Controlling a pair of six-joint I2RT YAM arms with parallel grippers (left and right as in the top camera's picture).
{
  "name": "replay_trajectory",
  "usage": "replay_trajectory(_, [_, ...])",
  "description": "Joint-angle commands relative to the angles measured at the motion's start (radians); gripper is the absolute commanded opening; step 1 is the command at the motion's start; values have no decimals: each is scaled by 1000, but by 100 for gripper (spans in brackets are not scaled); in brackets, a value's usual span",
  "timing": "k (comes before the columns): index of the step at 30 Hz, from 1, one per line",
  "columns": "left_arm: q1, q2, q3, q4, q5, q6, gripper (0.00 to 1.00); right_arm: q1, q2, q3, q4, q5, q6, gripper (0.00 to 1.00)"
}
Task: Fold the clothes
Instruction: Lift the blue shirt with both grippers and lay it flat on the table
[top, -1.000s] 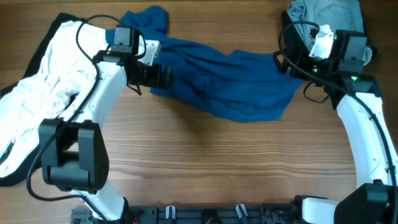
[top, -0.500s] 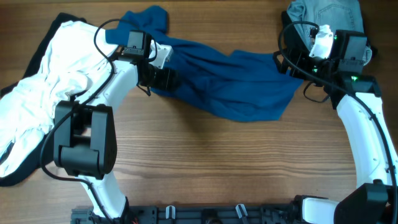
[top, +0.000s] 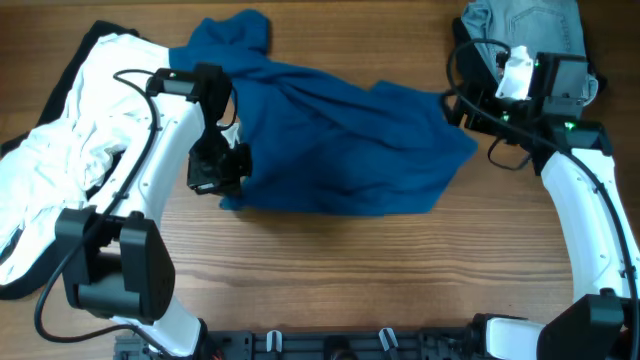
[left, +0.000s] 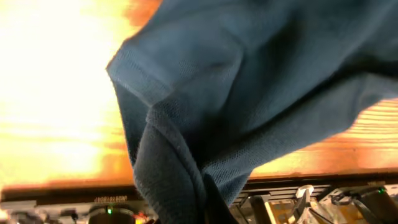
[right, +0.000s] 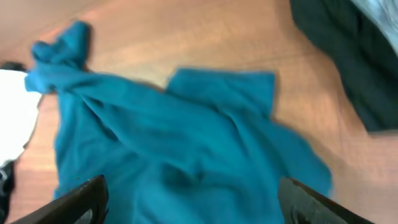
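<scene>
A blue shirt (top: 340, 140) lies crumpled across the middle of the wooden table. My left gripper (top: 228, 178) is shut on the blue shirt's left edge, near its front corner; in the left wrist view the cloth (left: 205, 112) hangs bunched from the jaws. My right gripper (top: 458, 108) is open above the shirt's right edge, holding nothing; the right wrist view shows the shirt (right: 180, 143) spread below the parted fingers (right: 189, 199).
A white garment with dark trim (top: 60, 170) lies heaped at the left. Grey and dark clothes (top: 520, 25) are piled at the back right, also in the right wrist view (right: 348, 56). The robot base rail (top: 330, 345) runs along the front edge.
My left gripper has pulled the shirt's left edge toward the front of the table, spreading the cloth. The right arm has hardly moved.
</scene>
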Motion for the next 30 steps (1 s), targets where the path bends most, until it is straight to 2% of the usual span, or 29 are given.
replay_trajectory(1, [4, -6, -100, -20, -34, -106, 4, 4, 10, 16, -130, 140, 45, 87])
replay_trajectory(3, [4, -35, -147, -15, -43, -119, 4, 4, 10, 13, -230, 200, 86, 88])
replay_trajectory(5, [6, -96, -150, 18, -103, -167, 4, 4, 12, -15, -238, 253, 108, 88])
replay_trajectory(8, [33, -253, -150, 134, -105, -185, 4, 4, 39, -79, -159, 217, 147, 82])
replay_trajectory(12, [63, -388, -150, 196, -106, -184, 4, 4, 126, -154, -58, 172, 192, 74])
replay_trajectory(15, [72, -411, -150, 196, -113, -184, 4, 4, 198, -193, 53, 77, 192, 71])
replay_trajectory(18, [72, -411, -150, 211, -112, -184, 4, 24, 272, -215, 133, 62, 192, 70])
replay_trajectory(19, [72, -411, -150, 220, -113, -184, 4, 42, 299, -216, 175, 50, 191, 66])
replay_trajectory(20, [72, -412, -150, 242, -113, -184, 4, 59, 314, -215, 225, 42, 190, 7])
replay_trajectory(23, [79, -412, -103, 332, -113, -183, 4, 68, 300, -162, 291, 72, 179, 4])
replay_trajectory(25, [95, -412, 8, 367, -152, -180, 4, 68, 258, -32, 228, 92, 156, 4])
replay_trajectory(29, [137, -412, 264, 333, -202, -97, 4, 67, 151, 264, 30, 121, 76, 4])
replay_trajectory(30, [152, -415, 349, 317, -213, -84, 4, 66, 109, 378, -63, 137, 46, 4])
